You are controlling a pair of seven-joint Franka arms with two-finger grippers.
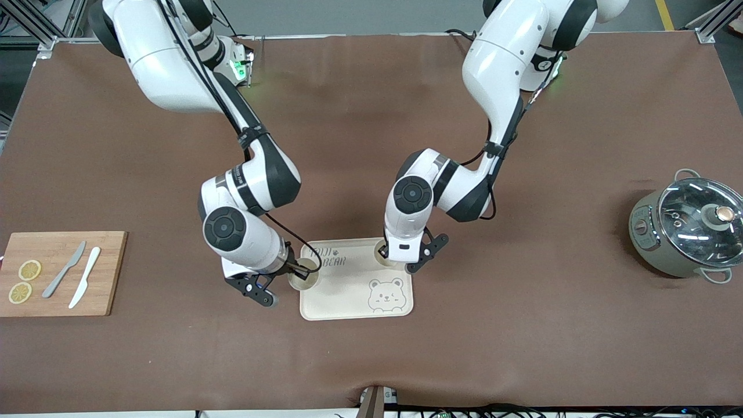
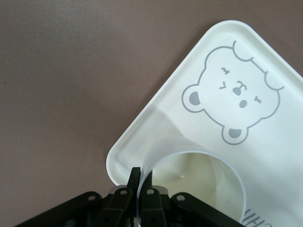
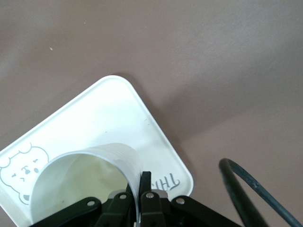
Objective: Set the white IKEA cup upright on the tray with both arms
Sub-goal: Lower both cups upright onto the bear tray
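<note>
My right gripper (image 1: pixel 288 273) pinches the rim of an upright white cup (image 1: pixel 304 277) at the flat cream bear-printed tray's (image 1: pixel 348 290) edge; its jaws are closed on the wall. My left gripper (image 1: pixel 388 255) pinches a second upright white cup (image 1: pixel 385 253) on the tray's corner.

cup (image 1: pixel 304 277) on tray (image 1: pixel 348 290) corner | second cup (image 1: pixel 385 253) held above another corner

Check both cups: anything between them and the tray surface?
Nothing visible. The left gripper pinches the rim of one cup over the tray corner; the right gripper pinches the other cup over the corner by the lettering. Bare tray shows below each.
</note>
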